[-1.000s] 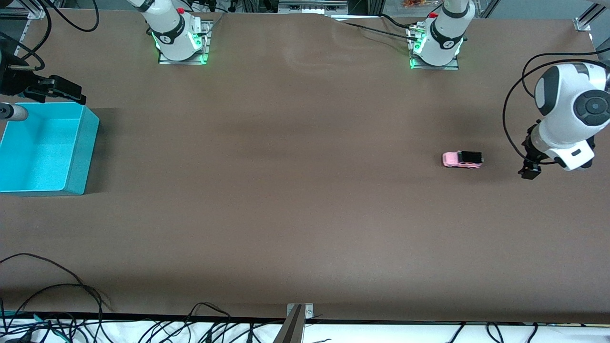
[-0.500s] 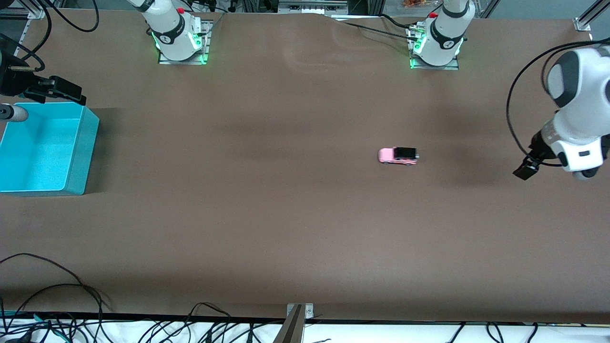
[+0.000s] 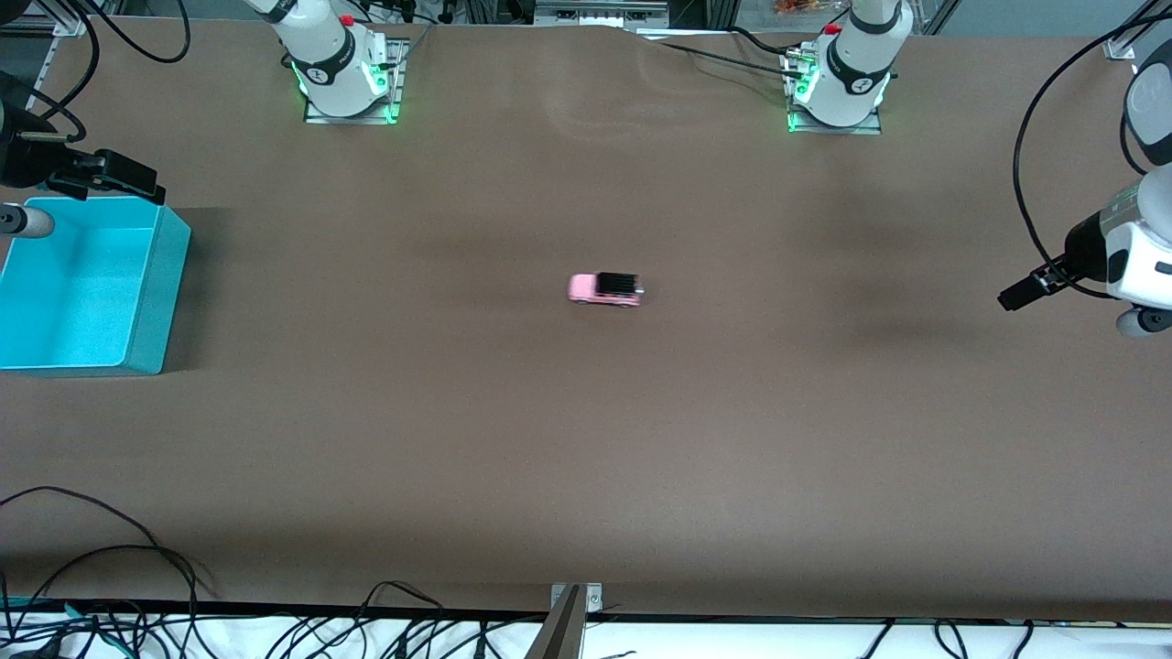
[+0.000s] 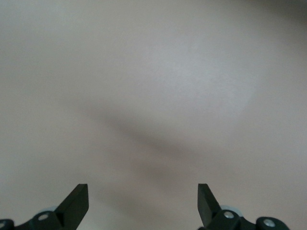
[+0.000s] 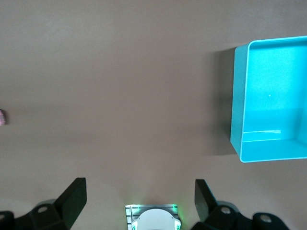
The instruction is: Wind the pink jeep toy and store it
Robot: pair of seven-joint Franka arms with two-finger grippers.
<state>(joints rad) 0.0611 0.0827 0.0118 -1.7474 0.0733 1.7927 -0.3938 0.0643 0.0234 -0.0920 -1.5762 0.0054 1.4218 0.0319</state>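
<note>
1. The pink jeep toy [image 3: 605, 289] stands on its wheels on the brown table [image 3: 586, 439], about midway between the two arms' ends, with nothing touching it.
2. Its pink hood points toward the right arm's end of the table and its black roof sits toward the left arm's end.
3. The turquoise bin [image 3: 156, 275] rests at the right arm's end of the table, well apart from the toy, and holds nothing visible.
4. The left gripper [image 4: 143, 203] hangs above bare table at the left arm's end; its fingers [image 4: 76, 201] are spread wide and hold nothing.
5. The right gripper [image 5: 140, 199] is raised near the turquoise bin, close to the corner of it farthest from the front camera; its jaws are spread wide with nothing between them.
6. In the right wrist view the bin [image 5: 240, 124] shows a bare floor, and a sliver of pink at the frame's edge may be the toy.
</note>
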